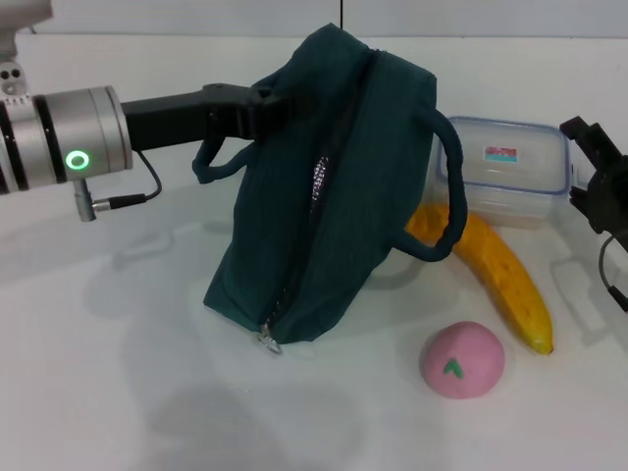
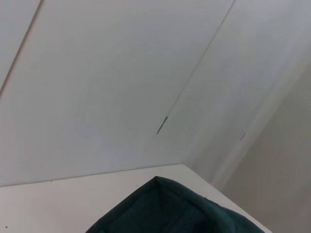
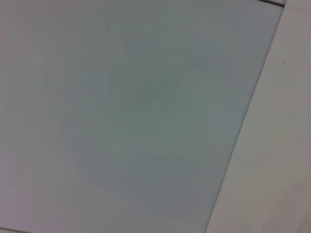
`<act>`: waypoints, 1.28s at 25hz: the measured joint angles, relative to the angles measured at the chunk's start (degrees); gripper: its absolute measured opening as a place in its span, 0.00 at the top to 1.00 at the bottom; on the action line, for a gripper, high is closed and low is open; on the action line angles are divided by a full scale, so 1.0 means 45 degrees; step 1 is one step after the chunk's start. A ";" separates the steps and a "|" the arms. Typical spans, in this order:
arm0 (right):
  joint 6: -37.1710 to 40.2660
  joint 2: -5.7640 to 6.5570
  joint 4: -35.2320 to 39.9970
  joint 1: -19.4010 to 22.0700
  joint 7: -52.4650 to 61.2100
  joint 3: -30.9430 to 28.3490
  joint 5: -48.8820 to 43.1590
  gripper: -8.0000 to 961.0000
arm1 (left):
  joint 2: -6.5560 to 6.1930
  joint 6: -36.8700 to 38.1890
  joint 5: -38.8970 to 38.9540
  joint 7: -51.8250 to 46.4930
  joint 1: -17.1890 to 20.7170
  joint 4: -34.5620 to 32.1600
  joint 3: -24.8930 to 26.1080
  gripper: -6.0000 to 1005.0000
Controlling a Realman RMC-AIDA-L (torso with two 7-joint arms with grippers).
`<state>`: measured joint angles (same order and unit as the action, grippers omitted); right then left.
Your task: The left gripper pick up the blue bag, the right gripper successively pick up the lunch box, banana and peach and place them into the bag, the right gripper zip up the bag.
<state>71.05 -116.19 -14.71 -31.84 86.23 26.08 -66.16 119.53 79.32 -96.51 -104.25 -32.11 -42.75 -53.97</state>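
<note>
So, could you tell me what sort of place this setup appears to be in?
Probably a lab or test bench rather than a kitchen: a bare white table against plain white wall panels, with only staged props laid out, a blue bag, lunch box, banana and peach.

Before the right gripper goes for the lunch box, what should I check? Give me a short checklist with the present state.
1. The left gripper holds the blue bag at its top: ok.
2. Bag mouth open wide enough for loading: not ok, looks nearly closed.
3. The lunch box uncovered from above: ok.
4. The banana and the peach outside the bag: ok.
5. The right gripper open: ok.
</note>
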 joint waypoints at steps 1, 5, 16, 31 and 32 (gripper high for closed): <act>0.0000 0.0000 -0.0006 0.0033 -0.0009 -0.0200 -0.0178 0.09 | -0.0001 0.0012 -0.0001 0.0060 -0.0005 0.0089 0.0000 0.95; 0.0056 0.0000 -0.0110 0.0237 -0.0020 -0.1013 -0.0878 0.09 | 0.0000 0.0063 -0.0017 0.0116 0.0002 0.0167 -0.0001 0.95; 0.0419 0.0000 -0.0228 0.0260 0.0031 -0.1060 -0.0880 0.09 | 0.0000 0.0090 -0.0006 0.0147 0.0055 0.0183 -0.0135 0.95; 0.0151 0.0000 0.0250 0.0111 0.0429 -0.1526 -0.0978 0.09 | -0.0001 0.0072 0.0005 0.0161 -0.0027 0.0184 -0.0137 0.94; 0.0100 -0.0001 0.0307 0.0102 0.0496 -0.1520 -0.0985 0.09 | -0.0001 0.0071 0.0008 0.0161 -0.0028 0.0184 -0.0137 0.94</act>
<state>71.50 -116.19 -13.33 -31.38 88.46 19.24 -70.59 119.53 79.64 -96.47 -103.53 -32.24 -41.92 -54.58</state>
